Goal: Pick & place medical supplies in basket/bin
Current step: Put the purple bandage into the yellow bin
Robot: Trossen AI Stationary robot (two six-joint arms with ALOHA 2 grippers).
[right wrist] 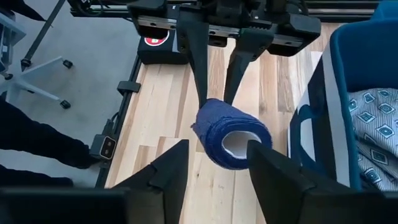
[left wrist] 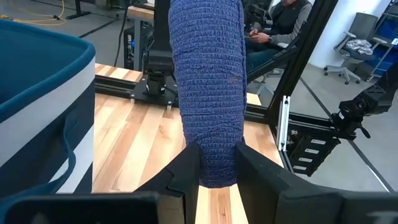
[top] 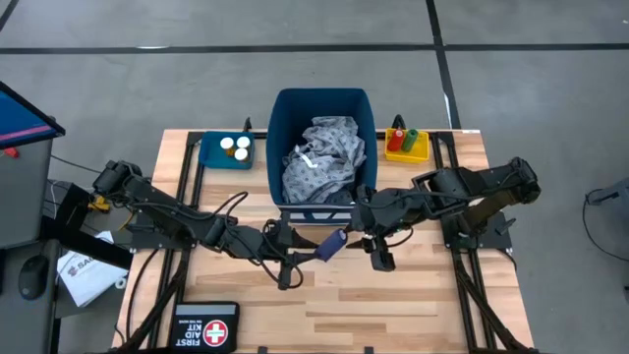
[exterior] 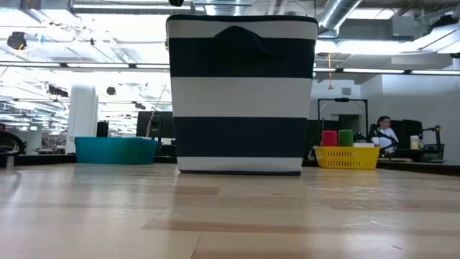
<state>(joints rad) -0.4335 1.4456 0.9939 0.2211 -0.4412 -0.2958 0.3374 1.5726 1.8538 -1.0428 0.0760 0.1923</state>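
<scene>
Left gripper (left wrist: pixel 214 171): clenched on the dark blue woven bandage roll (left wrist: pixel 207 87), held above the wooden table (top: pixel 413 295).
Right gripper (right wrist: pixel 214 165): fingers spread, roll between them, not gripped.
Tall dark blue bin (top: pixel 366 113): just beyond both grippers, grey patterned gown (top: pixel 324 157) inside.
Black pouch (top: pixel 206 326): reads FIRST AID KIT, nearer the left arm.

Both arms are out of frame in the low view, and the roll's (left wrist: pixel 207 93) top is cut off in the left wrist view.
</scene>
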